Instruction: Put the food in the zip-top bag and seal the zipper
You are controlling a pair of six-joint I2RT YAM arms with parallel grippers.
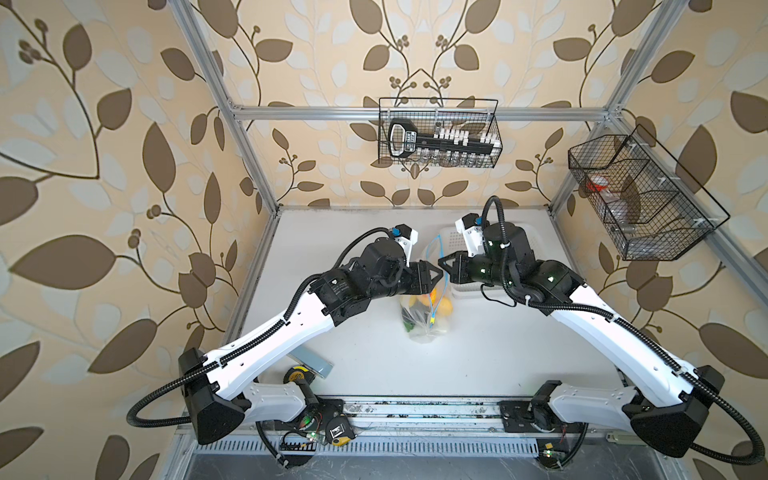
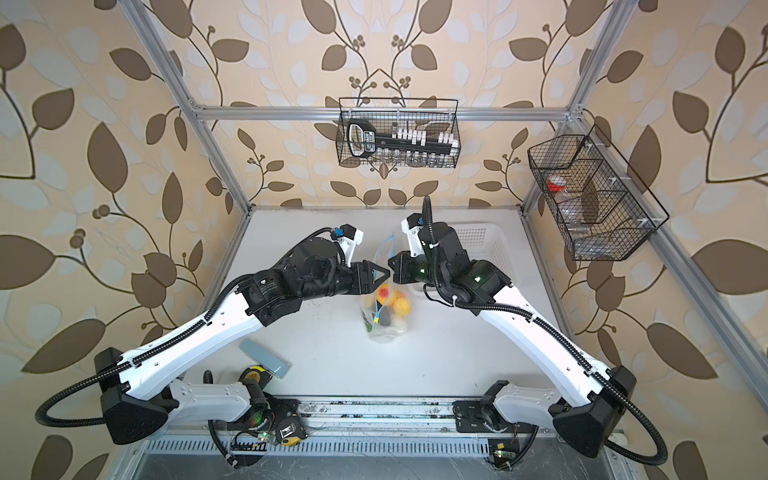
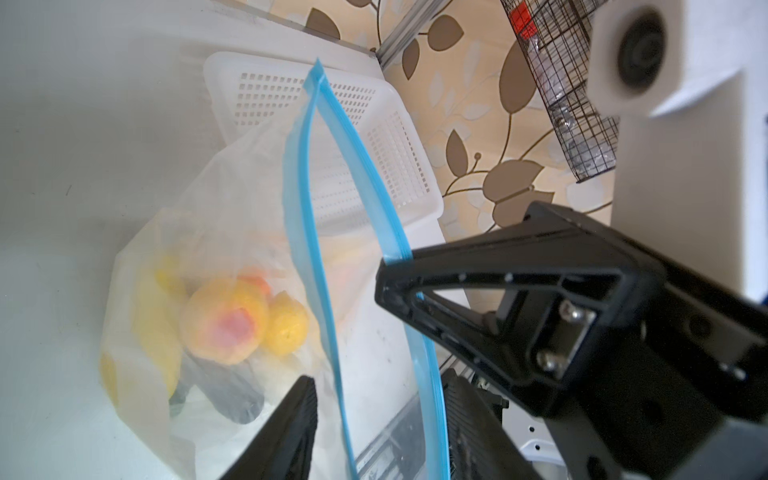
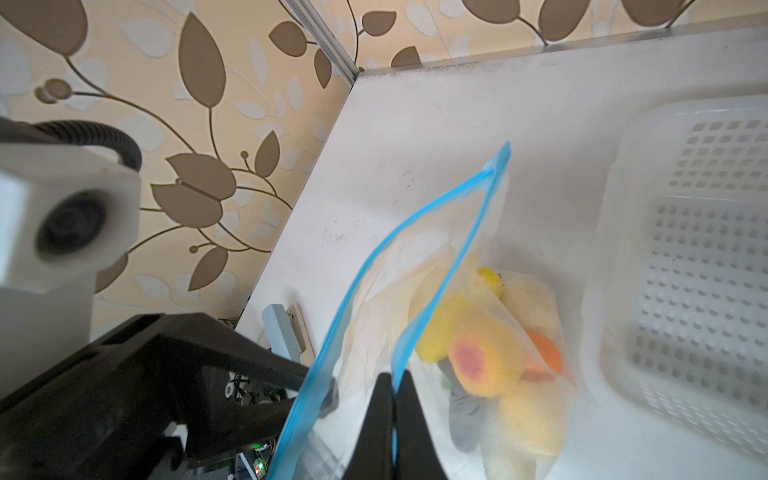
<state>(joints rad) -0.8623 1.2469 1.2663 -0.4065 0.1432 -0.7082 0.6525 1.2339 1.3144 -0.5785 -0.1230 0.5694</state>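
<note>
The zip-top bag [image 1: 424, 328] [image 2: 386, 330] stands mid-table in both top views with its mouth held up and parted. The food [image 1: 441, 305] [image 2: 401, 307] lies inside it: a yellow-pink peach [image 3: 226, 320] [image 4: 486, 357], a lemon [image 3: 286, 324], an orange piece [image 4: 544, 349] and dark pieces. The blue zipper [image 3: 307, 232] [image 4: 415, 232] gapes as two strips. My right gripper [image 4: 392, 376] [image 1: 442, 262] is shut on one strip. My left gripper [image 3: 378, 382] [image 1: 435, 272] is open, and both strips pass between its fingers. A yellow tab [image 1: 433, 321] hangs at the zipper's end.
A white perforated basket [image 1: 455, 239] [image 2: 486, 243] [image 4: 685, 249] sits right behind the bag. A grey-blue flat block [image 2: 266, 357] and a tape measure [image 2: 253, 374] lie at the front left. Wire baskets [image 1: 438, 133] [image 1: 640, 195] hang on the back and right walls.
</note>
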